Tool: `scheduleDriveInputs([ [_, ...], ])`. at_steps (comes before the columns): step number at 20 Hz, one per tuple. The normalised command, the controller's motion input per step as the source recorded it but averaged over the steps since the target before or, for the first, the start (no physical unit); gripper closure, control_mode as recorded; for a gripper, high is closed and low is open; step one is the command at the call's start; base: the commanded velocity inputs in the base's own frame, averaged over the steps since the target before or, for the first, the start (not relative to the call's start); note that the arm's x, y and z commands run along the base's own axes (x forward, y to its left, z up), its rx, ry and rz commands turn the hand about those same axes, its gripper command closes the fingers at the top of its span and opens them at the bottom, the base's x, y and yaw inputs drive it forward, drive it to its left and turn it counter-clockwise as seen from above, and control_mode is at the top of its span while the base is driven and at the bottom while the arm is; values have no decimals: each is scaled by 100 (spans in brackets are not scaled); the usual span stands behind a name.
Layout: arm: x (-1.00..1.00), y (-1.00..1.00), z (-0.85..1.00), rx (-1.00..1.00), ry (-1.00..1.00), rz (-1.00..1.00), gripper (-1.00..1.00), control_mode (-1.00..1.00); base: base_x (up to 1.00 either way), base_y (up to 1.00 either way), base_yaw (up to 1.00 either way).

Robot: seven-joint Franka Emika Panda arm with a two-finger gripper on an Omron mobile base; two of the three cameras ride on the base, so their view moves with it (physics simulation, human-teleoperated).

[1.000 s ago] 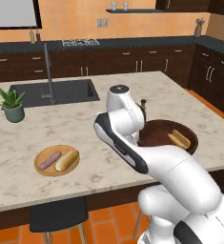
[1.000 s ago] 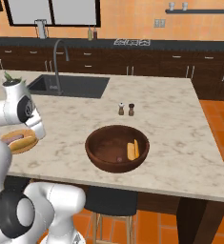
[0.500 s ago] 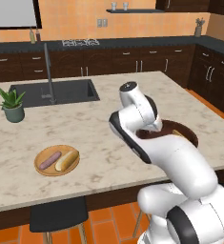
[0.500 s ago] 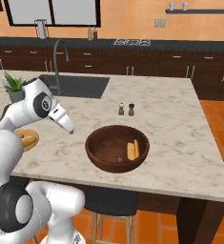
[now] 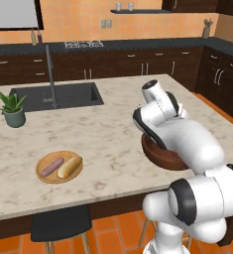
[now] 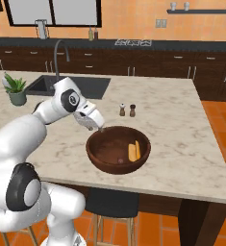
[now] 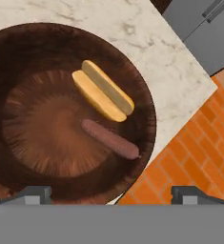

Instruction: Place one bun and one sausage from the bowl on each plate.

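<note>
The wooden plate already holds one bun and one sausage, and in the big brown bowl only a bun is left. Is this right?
Not quite. The hand view shows the bowl holds both a bun and a sausage, lying side by side. The rest is right: in the left base view the wooden plate carries one bun and one sausage.

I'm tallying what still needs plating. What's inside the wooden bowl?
The bowl holds one split bun and one sausage, lying side by side but apart on its bare floor. In the left base view the arm covers most of the bowl's inside.
</note>
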Motion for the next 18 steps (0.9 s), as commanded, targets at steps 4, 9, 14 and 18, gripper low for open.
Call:
scheduleDriveInputs([
  [4,12,-84,-22,5,10,14,-100,-100,0,0,0],
  [9,17,-39,-54,3,14,19,-100,-100,0,0,0],
  [14,35,-42,-54,3,13,14,-100,-100,0,0,0],
  [18,37,-58,-33,1,4,14,-100,-100,0,0,0],
])
